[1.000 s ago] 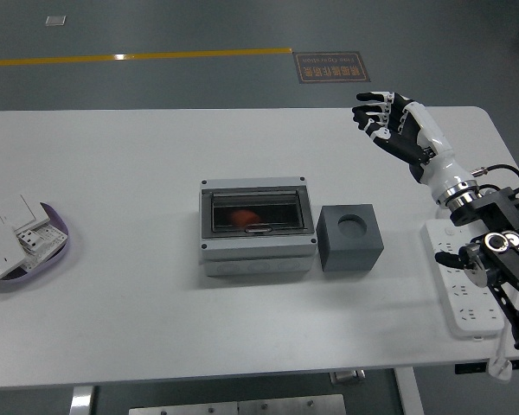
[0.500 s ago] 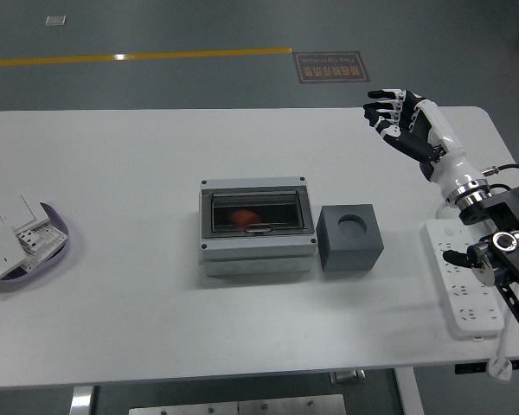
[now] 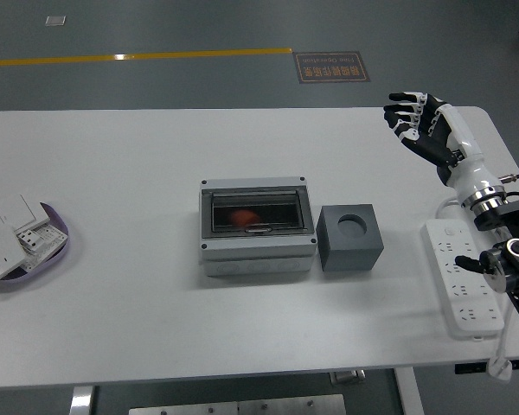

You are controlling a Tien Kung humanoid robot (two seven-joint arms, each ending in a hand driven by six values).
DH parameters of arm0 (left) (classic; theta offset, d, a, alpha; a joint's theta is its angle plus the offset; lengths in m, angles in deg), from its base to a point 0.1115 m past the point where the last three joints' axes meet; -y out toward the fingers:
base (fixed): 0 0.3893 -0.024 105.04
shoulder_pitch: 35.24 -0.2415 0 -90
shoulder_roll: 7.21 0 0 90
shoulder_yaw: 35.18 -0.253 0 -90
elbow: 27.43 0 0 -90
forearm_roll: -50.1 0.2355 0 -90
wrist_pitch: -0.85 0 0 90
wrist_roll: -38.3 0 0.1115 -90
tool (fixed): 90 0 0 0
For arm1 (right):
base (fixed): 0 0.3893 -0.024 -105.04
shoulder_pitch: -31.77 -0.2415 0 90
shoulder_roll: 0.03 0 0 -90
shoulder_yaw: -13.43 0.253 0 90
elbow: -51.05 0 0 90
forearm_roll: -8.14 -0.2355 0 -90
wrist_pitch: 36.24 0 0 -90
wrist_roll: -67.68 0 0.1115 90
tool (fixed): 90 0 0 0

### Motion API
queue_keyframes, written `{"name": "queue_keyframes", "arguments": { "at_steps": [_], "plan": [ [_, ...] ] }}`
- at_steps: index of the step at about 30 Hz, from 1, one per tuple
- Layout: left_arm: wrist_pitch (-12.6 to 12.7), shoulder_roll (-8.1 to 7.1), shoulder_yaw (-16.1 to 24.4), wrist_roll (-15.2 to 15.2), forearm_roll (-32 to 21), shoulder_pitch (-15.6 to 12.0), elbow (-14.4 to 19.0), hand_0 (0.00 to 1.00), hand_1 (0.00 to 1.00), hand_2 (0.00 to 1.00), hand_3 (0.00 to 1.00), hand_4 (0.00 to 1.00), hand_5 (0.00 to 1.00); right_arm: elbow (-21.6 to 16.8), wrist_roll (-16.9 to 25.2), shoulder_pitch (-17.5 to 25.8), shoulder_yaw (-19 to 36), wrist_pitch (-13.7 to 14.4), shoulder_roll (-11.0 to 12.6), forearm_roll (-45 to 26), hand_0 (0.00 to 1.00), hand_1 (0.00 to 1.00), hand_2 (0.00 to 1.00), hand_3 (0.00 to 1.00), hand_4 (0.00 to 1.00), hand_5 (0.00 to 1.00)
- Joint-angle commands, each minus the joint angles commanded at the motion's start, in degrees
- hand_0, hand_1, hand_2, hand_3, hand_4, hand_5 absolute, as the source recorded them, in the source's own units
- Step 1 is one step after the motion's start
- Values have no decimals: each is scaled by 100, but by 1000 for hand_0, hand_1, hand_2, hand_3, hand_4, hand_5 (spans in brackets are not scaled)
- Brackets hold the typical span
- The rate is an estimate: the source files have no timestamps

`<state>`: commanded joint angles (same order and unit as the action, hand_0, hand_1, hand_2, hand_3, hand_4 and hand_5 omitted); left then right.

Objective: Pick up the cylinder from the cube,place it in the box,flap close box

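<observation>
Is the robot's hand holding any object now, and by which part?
Nothing is held. The right hand hovers empty, fingers loosely curled, over the table's far right.

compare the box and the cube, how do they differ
The box is light grey, wide and low; the cube is dark grey and compact. The box has a closed smoky see-through flap with something orange inside; the cube has a round, empty hole on top. Both stand side by side on the white table.

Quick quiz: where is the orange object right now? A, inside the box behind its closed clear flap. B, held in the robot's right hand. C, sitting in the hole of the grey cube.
A: the orange object shows through the closed flap of the box.
</observation>
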<state>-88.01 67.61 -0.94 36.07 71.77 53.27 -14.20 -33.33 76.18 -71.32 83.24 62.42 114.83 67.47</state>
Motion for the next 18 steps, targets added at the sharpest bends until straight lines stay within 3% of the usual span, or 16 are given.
{"name": "queue_keyframes", "arguments": {
  "at_steps": [18],
  "plan": [
    [2,11,-28,-3,-43,-5,-17,595,633,631,651,732,228,65,55,53,82,23,-56,-71,691,652,652,654,739,288]
  ]
}}
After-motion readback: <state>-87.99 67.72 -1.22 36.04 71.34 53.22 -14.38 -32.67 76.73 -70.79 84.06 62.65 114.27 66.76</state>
